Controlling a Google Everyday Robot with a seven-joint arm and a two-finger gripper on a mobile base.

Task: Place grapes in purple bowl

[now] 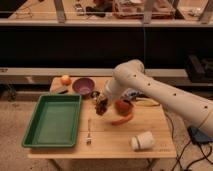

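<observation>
Gripper (101,103) clamped on the grapes (102,109) above the table (112,145), steel cup (95,93) between it and the purple bowl (83,85), reddish-brown bowl (124,106) and carrot (122,120) beside

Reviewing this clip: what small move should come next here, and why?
Probably carry the grapes over to the purple bowl. The claw hangs above the table's middle, shut on the bunch, and the bowl sits close by toward the far edge.
</observation>
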